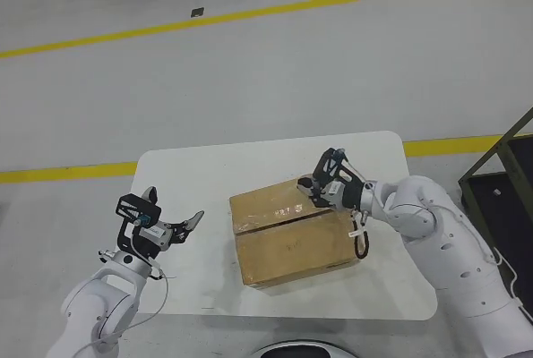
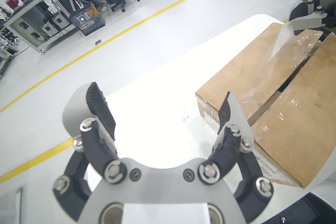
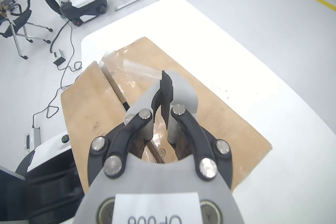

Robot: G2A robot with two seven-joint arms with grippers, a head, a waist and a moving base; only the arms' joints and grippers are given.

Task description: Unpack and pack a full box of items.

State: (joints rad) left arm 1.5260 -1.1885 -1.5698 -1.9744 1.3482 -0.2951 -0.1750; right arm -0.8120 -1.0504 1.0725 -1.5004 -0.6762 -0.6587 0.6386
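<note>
1. We see a white tabletop (image 1: 176, 179) carrying everything, with grey floor and yellow lines around it.
2. The cardboard box (image 1: 288, 237) lies flat near the middle of the tabletop, nearer the right arm's side. Its 2 top flaps are down, with a dark gap along the seam between them, and wrinkled clear film shines on the top.
3. The right gripper (image 1: 313, 188) hangs over the box's far edge. In its wrist view we see the right gripper (image 3: 164, 83) with its fingers pressed together, pinching 1 end of the tape.
4. The left gripper (image 1: 176, 208) sits above bare tabletop just beside the box's short end, not touching it. Its wrist view shows the left gripper (image 2: 160, 93) spread wide with nothing between the ribbed pads.
5. The strip of clear tape (image 3: 136, 68) runs taut from the right gripper down to the box top by the seam; we also see it lifted off the cardboard in the left wrist view (image 2: 281, 41).
</note>
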